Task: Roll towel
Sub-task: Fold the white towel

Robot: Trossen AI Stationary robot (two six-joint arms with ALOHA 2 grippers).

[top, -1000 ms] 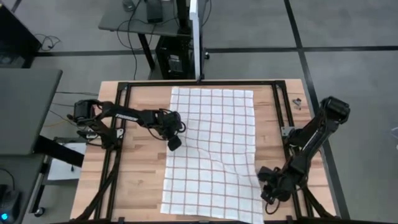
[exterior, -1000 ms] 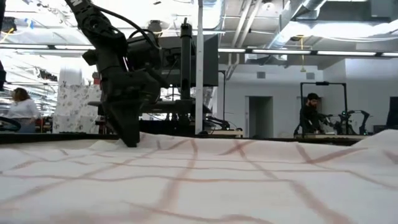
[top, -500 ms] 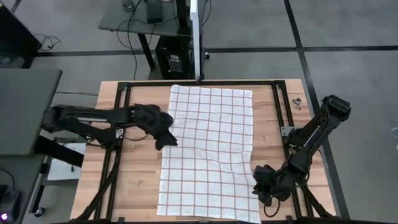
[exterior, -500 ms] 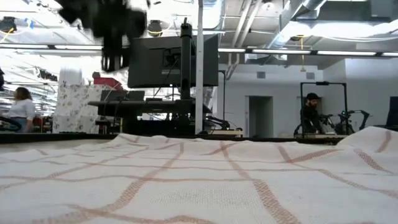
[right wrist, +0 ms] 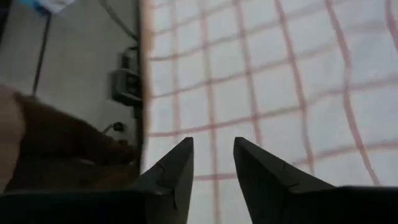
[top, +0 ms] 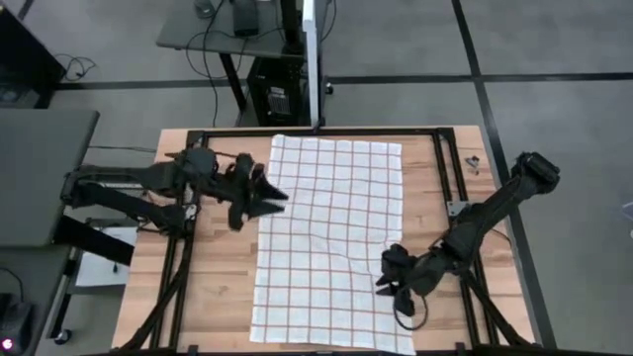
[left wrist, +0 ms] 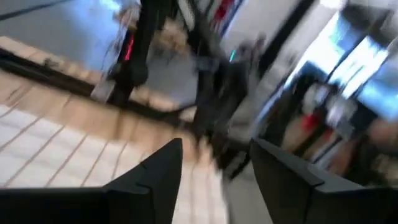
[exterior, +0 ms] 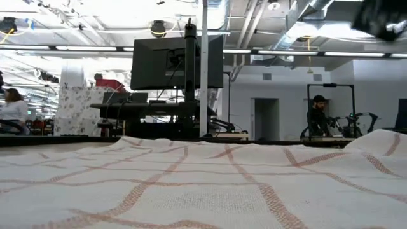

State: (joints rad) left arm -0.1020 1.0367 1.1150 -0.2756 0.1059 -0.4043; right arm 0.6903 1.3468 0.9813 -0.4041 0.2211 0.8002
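The white towel (top: 336, 237) with red-brown grid lines lies spread flat on the wooden table, its long sides running from the far edge to the near edge. It fills the foreground of the low view (exterior: 203, 184). My left gripper (top: 269, 201) is open and hovers at the towel's left edge, toward the far half; its wrist view (left wrist: 216, 165) is blurred. My right gripper (top: 388, 285) is open above the towel's near right part, and its wrist view (right wrist: 213, 163) looks down on the towel (right wrist: 267, 74). It shows as a dark blur high in the low view (exterior: 381, 19).
Black frame rails run along the table's left (top: 188, 247) and right (top: 460, 198) sides. A small metal object (top: 473, 163) lies at the far right. A monitor stand (exterior: 191, 83) rises behind the far edge. People (exterior: 316, 114) are in the room beyond.
My left gripper has risen off the towel's left edge and moved toward the far edge. My right gripper has moved from the towel's near right corner toward the table's left, over the towel. The towel's middle is still wrinkled.
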